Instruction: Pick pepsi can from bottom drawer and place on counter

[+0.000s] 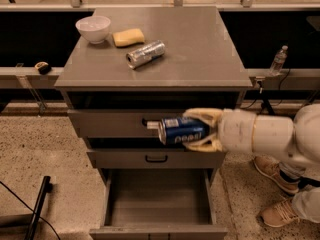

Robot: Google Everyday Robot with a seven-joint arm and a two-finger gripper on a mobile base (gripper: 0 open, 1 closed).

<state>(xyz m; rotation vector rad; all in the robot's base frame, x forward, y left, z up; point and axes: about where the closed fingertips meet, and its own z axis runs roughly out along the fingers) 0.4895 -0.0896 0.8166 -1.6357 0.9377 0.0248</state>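
My gripper point(192, 130) is shut on the pepsi can point(181, 130), a dark-blue can with white lettering, held on its side. The can hangs in front of the top drawer's face, well above the bottom drawer point(159, 204), which is pulled open and shows a bare grey floor. The white arm reaches in from the right. The counter point(200, 44) lies above and behind the can.
On the counter stand a white bowl point(93, 28), a yellow sponge point(128, 37) and a silver-grey can point(145, 54) on its side, all at the back left. The middle drawer point(156, 158) is shut. A water bottle point(278, 60) stands at the right. A person's shoes point(272, 168) are at the lower right.
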